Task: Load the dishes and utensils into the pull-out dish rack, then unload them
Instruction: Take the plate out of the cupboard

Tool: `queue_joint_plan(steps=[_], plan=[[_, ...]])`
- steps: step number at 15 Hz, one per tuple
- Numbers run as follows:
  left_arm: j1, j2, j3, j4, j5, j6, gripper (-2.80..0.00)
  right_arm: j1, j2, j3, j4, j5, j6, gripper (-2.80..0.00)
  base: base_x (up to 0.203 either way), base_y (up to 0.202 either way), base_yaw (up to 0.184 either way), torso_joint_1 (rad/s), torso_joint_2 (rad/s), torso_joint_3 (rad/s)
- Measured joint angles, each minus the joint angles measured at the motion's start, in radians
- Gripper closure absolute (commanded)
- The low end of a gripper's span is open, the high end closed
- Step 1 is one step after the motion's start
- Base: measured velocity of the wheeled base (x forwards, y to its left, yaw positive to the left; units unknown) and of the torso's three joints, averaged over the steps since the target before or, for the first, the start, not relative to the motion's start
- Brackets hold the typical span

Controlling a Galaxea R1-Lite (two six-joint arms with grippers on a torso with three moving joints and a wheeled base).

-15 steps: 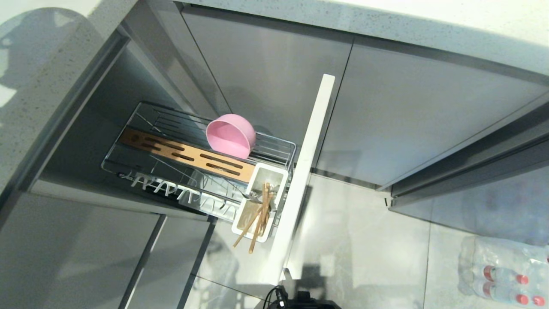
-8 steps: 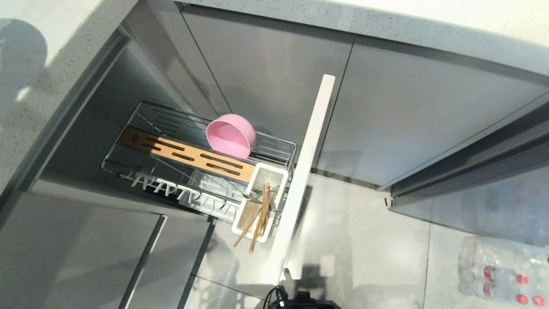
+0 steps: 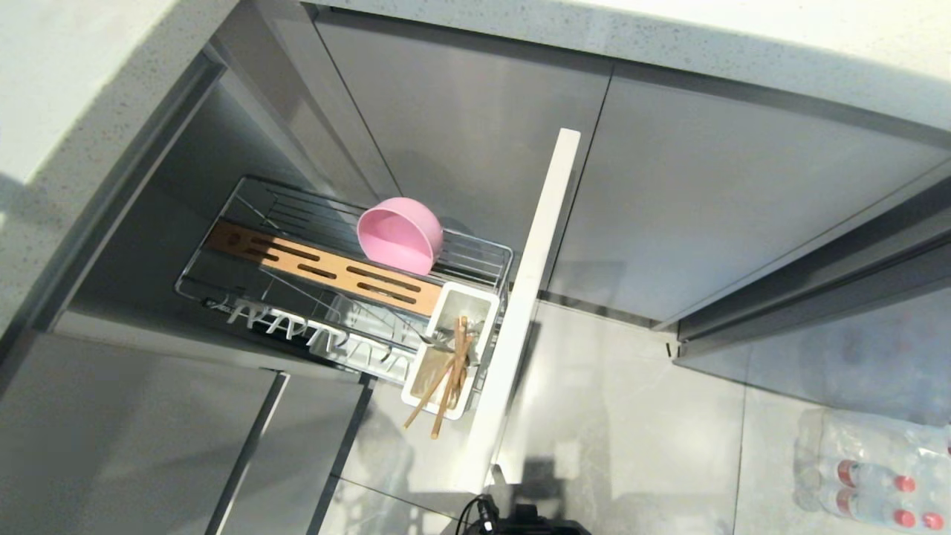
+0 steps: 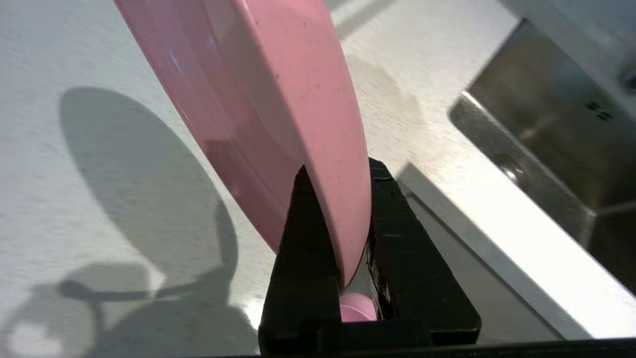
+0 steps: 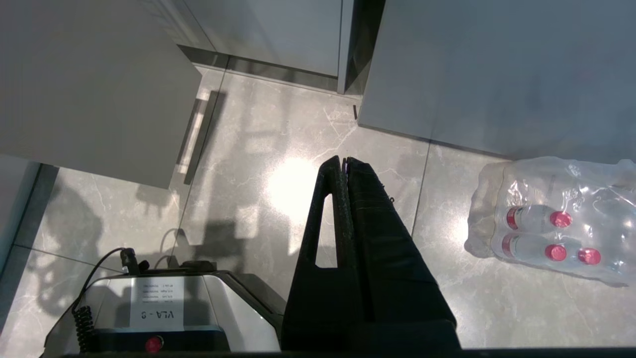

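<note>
Left gripper (image 4: 355,238) pinching pink plate (image 4: 278,99) rim above counter (image 4: 99,59); I'd keep it edge-on for white pronged tray (image 3: 327,342); right gripper (image 5: 346,164) closed empty

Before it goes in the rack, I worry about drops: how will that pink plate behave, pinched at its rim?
The pink plate looks stiff: it holds its curve with only its rim in the left gripper. Its matte finish probably resists slipping. Held edge-on by one spot, it may pivot in the jaws if bumped.
</note>
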Motion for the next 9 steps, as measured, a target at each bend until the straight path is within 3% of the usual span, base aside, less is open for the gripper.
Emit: queue_joint_plan(steps=[3,9], plan=[[0.112,-0.016,-0.003,0.068,-0.004,0.016,0.00,0.000,0.000,0.000,0.000,0.000,0.000,0.00,0.000,0.000,0.000,0.000,0.00,0.000],[0.387,-0.047,-0.039,0.328,-0.040,-0.002,0.00,0.000,0.000,0.000,0.000,0.000,0.000,0.00,0.000,0.000,0.000,0.000,0.00,0.000]])
